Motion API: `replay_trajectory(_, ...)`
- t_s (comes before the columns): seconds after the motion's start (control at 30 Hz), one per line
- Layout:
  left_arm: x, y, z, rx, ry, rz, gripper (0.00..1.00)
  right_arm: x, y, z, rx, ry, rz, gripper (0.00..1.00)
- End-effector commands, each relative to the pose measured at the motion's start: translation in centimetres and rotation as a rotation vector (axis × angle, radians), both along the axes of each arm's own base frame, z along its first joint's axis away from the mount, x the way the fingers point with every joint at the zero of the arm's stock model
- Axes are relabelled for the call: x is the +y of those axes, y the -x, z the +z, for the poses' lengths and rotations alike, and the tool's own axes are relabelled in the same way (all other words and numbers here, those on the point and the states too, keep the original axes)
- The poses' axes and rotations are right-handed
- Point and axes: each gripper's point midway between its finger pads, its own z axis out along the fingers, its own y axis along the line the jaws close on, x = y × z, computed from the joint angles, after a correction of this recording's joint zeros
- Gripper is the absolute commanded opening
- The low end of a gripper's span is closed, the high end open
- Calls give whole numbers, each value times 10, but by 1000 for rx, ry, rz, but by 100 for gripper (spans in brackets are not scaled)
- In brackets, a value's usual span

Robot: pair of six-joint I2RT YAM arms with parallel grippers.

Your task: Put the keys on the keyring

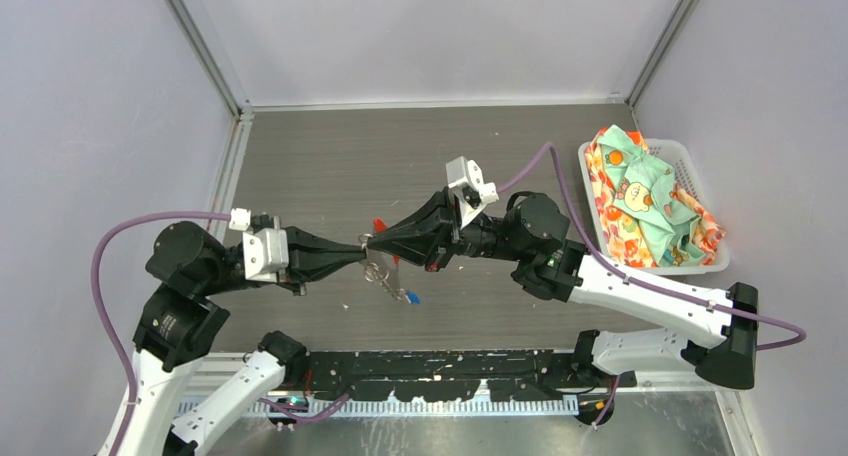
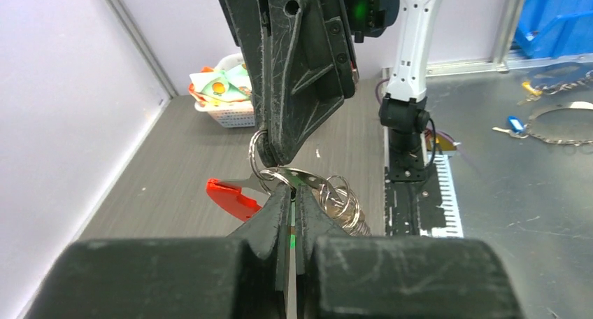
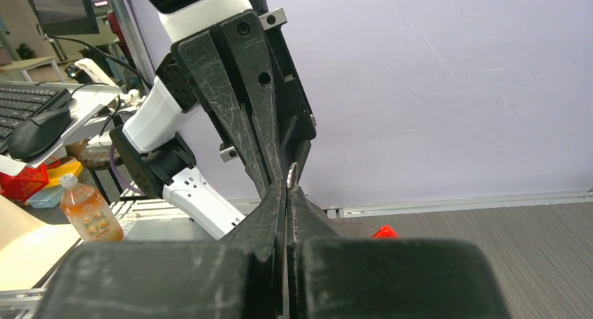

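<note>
Above the middle of the table my two grippers meet tip to tip. In the right wrist view the right gripper (image 3: 288, 187) is shut on a silver ring (image 3: 292, 171) of the keyring. That ring (image 2: 256, 153) loops round its fingertips in the left wrist view. My left gripper (image 2: 294, 190) is shut on a thin silver key blade (image 2: 312, 175) right at the ring. A red piece (image 2: 229, 198) hangs to the left, with coiled rings and chain (image 2: 344, 201) to the right. From above, the bundle (image 1: 384, 274) dangles below the tips, with a blue key head (image 1: 413, 298) lowest.
A white basket (image 1: 700, 266) filled with patterned cloth stands at the right edge of the table. Side walls and a back wall close in the table. A black rail (image 1: 450, 368) runs along the near edge between the arm bases.
</note>
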Motion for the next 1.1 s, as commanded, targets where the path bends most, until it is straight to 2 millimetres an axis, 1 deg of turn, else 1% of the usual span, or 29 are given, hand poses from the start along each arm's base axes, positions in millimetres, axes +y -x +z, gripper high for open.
replay_trajectory(0.0, 10, -3, 27, -158, 63, 75, 0, -10, 4, 23, -24, -62, -2, 1)
replay_trajectory(0.13, 12, -2, 37, -166, 94, 92, 1, -7, 6, 19, -21, -44, 16, 1)
replay_trajectory(0.23, 10, 1, 38, -140, 108, 72, 0, -5, 7, 21, -20, -48, 29, 1)
replay_trajectory(0.37, 6, 8, 24, -112, 66, 12, 1, -6, 9, 27, -26, -64, 33, 1)
replay_trajectory(0.5, 5, 7, 12, -123, 34, 3, 1, -6, 10, 29, -21, -71, 44, 1)
replay_trajectory(0.57, 4, 7, 2, -124, 4, -11, 2, -6, 11, 31, -17, -81, 54, 1)
replay_trajectory(0.63, 4, 9, -9, -136, -36, -32, 9, -6, 13, 34, -18, -88, 61, 1)
replay_trajectory(0.67, 5, 9, -14, -143, -56, -34, 15, -7, 13, 35, -21, -91, 61, 1)
replay_trajectory(0.7, 7, 9, -19, -149, -77, -28, 25, -8, 13, 37, -29, -92, 58, 1)
replay_trajectory(0.73, 9, 8, -24, -154, -96, -18, 32, -10, 14, 38, -36, -93, 55, 1)
replay_trajectory(0.83, 14, 1, -33, -144, -135, 39, 46, -13, 13, 41, -54, -80, 40, 1)
replay_trajectory(0.9, 18, 0, -39, -123, -146, 64, 59, -14, 12, 43, -66, -72, 30, 1)
replay_trajectory(1.0, 21, -1, -48, -87, -150, 94, 75, -20, 9, 49, -81, -71, 13, 1)
replay_trajectory(1.07, 22, 3, -57, -56, -167, 86, 86, -24, 7, 55, -91, -76, -3, 1)
